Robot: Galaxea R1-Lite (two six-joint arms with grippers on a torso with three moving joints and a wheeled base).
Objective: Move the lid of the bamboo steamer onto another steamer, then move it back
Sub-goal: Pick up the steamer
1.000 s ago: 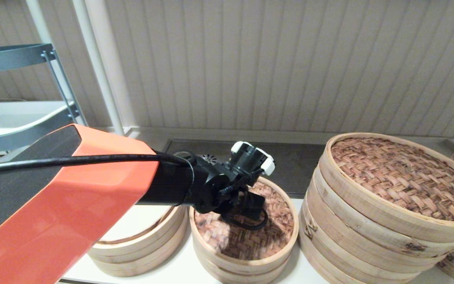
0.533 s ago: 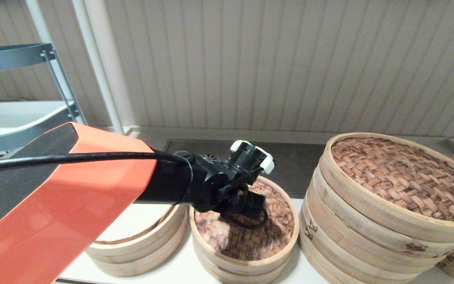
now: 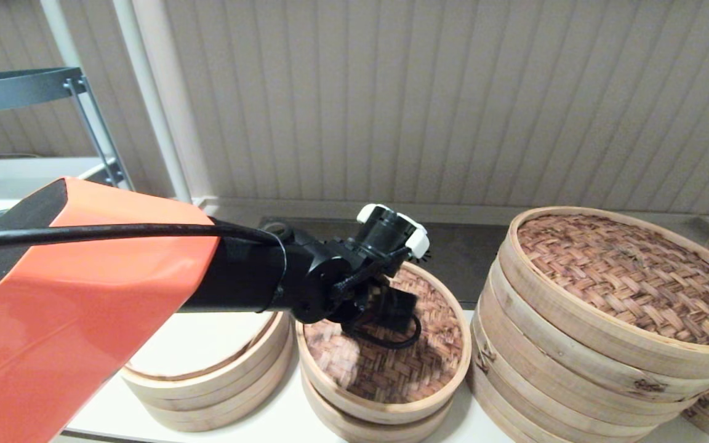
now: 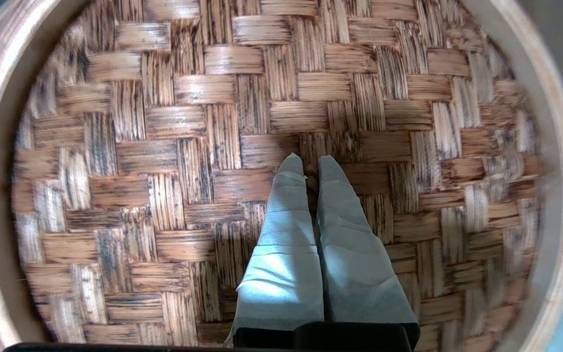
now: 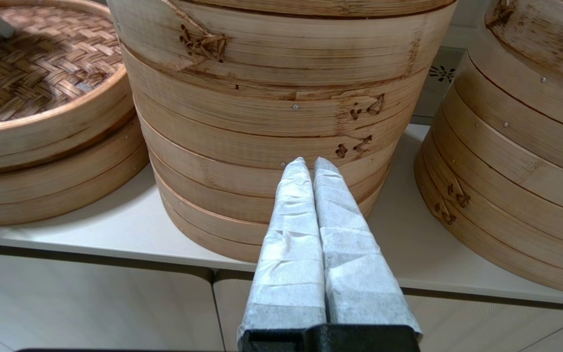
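Pale ribbed wall panels back a white counter (image 3: 280, 421) in the head view, where the left gripper (image 3: 391, 307) holds the small reddish-brown woven bamboo steamer lid (image 3: 385, 354) slightly tilted above a low basket (image 3: 354, 424), beside the small pale bamboo steamer stack with cream liner (image 3: 207, 369). Left wrist view: its padded fingers (image 4: 286, 230) pinch the lid's centre loop. Right wrist view: the right gripper (image 5: 309, 164), fingers pressed together and empty, hangs before the large bamboo stack (image 5: 281, 112). No writing is legible.

The bamboo steamer lid (image 3: 391, 363), reddish-brown weave in a pale wood rim, hangs tilted just above the low basket (image 3: 379, 418), pinched at its centre loop. Another steamer (image 3: 207, 369), pale rings with a cream liner, stands just beside it.
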